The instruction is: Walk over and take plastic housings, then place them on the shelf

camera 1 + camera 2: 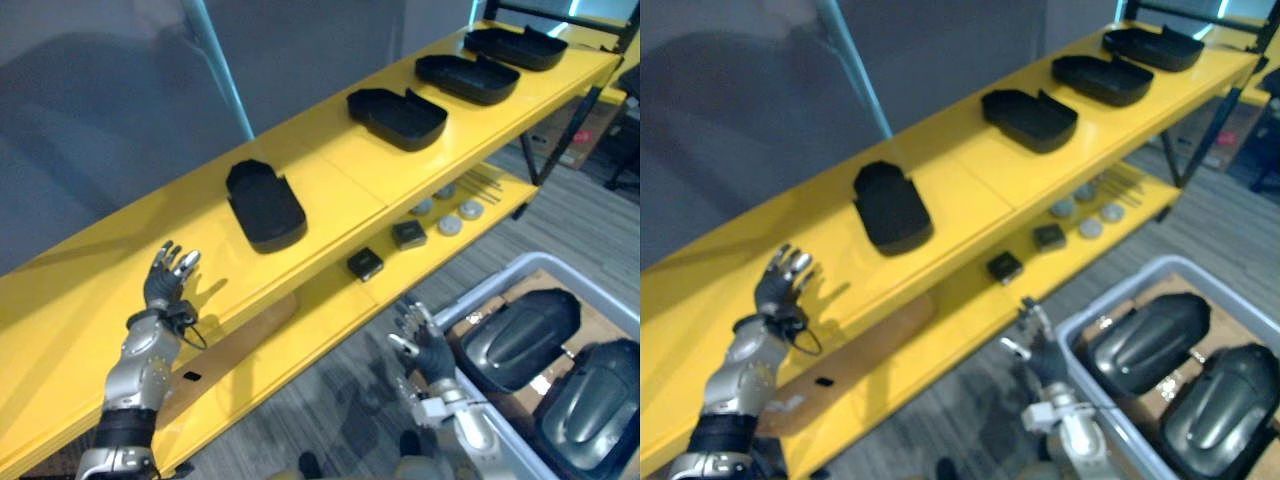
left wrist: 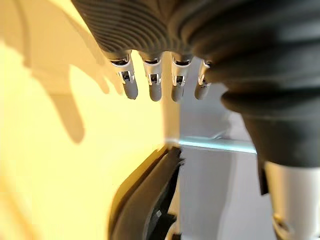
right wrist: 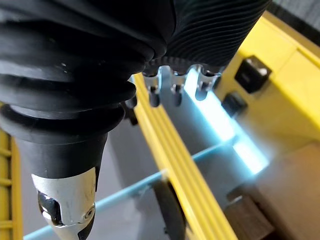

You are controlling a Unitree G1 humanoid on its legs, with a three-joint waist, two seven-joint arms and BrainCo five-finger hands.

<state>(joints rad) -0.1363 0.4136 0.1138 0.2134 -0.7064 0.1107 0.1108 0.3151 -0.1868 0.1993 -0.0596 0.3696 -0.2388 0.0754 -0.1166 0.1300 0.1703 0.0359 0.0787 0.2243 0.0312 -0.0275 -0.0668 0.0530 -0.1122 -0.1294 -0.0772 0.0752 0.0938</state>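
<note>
Several black plastic housings lie in a row on the yellow shelf's top board (image 1: pixel 330 175); the nearest housing (image 1: pixel 265 205) is left of centre, another housing (image 1: pixel 397 117) further right. My left hand (image 1: pixel 168 276) hovers open over the top board, to the lower left of the nearest housing, holding nothing; that housing's edge (image 2: pixel 150 200) shows past its fingers (image 2: pixel 152 85). My right hand (image 1: pixel 424 343) is open and empty in front of the shelf, beside a grey bin (image 1: pixel 500 285) holding two more dark housings (image 1: pixel 525 335).
The lower yellow board (image 1: pixel 330 300) carries two small black blocks (image 1: pixel 365 264), several grey discs (image 1: pixel 460 215) and thin rods. A grey wall stands behind the shelf. Grey carpet floor lies to the right, with a black frame and a cardboard box at the far right.
</note>
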